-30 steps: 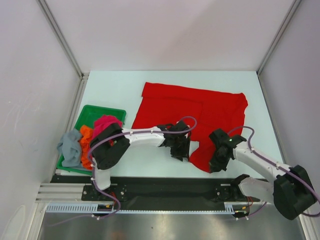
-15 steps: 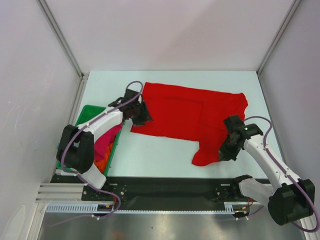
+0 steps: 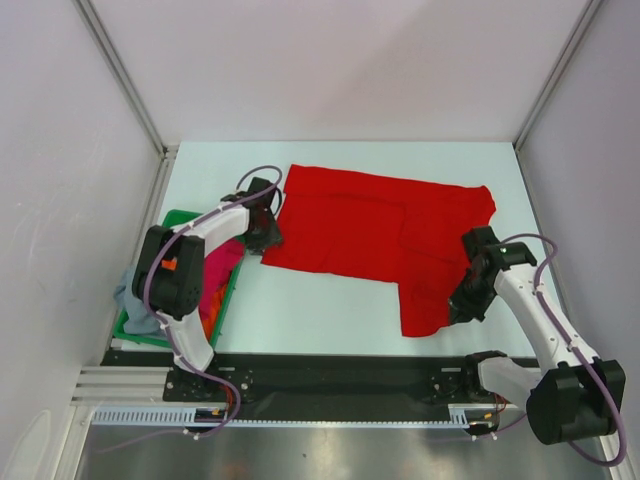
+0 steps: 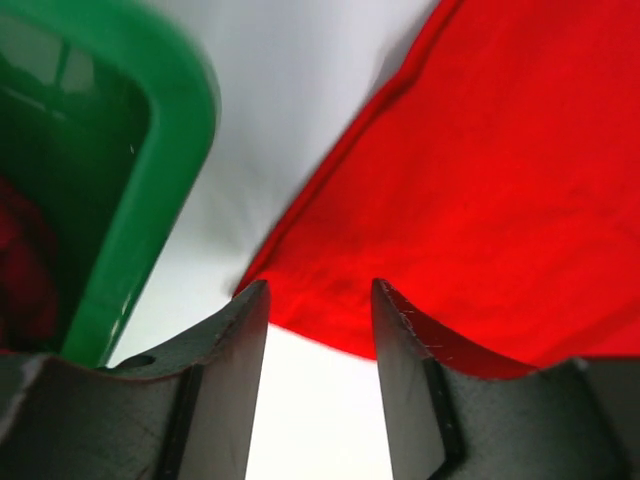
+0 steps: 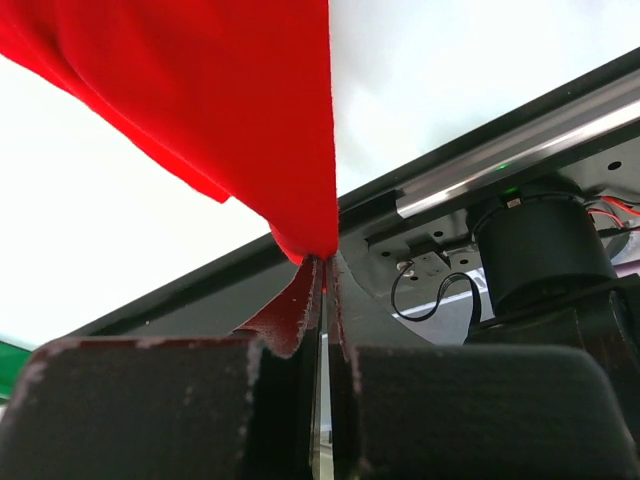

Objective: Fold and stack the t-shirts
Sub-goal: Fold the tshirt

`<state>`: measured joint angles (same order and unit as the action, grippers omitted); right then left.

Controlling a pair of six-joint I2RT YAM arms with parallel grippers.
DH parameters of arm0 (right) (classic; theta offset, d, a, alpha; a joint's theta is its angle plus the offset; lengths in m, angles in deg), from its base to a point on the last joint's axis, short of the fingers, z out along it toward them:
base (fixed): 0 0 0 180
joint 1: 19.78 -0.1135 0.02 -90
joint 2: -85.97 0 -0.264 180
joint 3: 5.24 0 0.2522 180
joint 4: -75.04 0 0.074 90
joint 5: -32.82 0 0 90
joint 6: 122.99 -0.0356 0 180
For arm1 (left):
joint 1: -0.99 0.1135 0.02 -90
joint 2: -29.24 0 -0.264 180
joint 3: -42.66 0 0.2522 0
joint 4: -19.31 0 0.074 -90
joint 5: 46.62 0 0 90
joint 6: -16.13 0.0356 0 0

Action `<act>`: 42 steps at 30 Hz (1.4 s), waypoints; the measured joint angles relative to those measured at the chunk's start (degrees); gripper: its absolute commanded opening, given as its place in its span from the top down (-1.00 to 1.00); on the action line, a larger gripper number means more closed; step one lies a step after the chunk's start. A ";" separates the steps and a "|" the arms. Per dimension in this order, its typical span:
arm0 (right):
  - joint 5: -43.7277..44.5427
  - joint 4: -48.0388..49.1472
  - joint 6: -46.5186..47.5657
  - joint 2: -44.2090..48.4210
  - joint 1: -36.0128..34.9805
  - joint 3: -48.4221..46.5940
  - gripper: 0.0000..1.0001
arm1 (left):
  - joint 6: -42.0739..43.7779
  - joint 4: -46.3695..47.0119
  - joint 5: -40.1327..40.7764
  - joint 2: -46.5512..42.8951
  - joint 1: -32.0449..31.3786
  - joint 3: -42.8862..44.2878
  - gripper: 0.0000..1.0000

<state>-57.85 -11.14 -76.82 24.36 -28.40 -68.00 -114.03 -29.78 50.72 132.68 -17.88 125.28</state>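
White counter [image 3: 330, 300] fills the walled booth, with a black rail [image 3: 340, 370] along its near edge. Nearest that rail, the right fingers [image 3: 463, 306] are pinched tight on the near right flap of the red shirt [image 3: 370, 225], and cloth drapes from their tips. Left of the red shirt, a green tray [image 3: 180, 225] holds a pink shirt [image 3: 220, 262], an orange shirt [image 3: 208, 322] and a grey-blue shirt [image 3: 124, 298], all bunched. Farther back, the left fingers [image 3: 264, 234] stand parted and empty at the red shirt's near left corner; whether they touch it is hard to tell. Beyond them, the red shirt lies spread flat on the counter.
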 measured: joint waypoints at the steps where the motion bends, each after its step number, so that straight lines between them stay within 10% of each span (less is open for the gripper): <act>1: -0.02 0.00 0.11 -0.24 0.20 0.00 1.00 | -0.11 -0.07 0.48 0.72 0.00 0.87 0.01; 42: -0.37 -0.98 2.43 0.00 3.54 -1.31 1.00 | -3.39 -0.31 3.45 -1.03 0.04 -4.83 0.25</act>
<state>-58.22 -12.13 -74.40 24.36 -24.86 -69.31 -117.42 -30.09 54.17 131.65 -17.84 120.45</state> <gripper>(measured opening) 0.012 0.397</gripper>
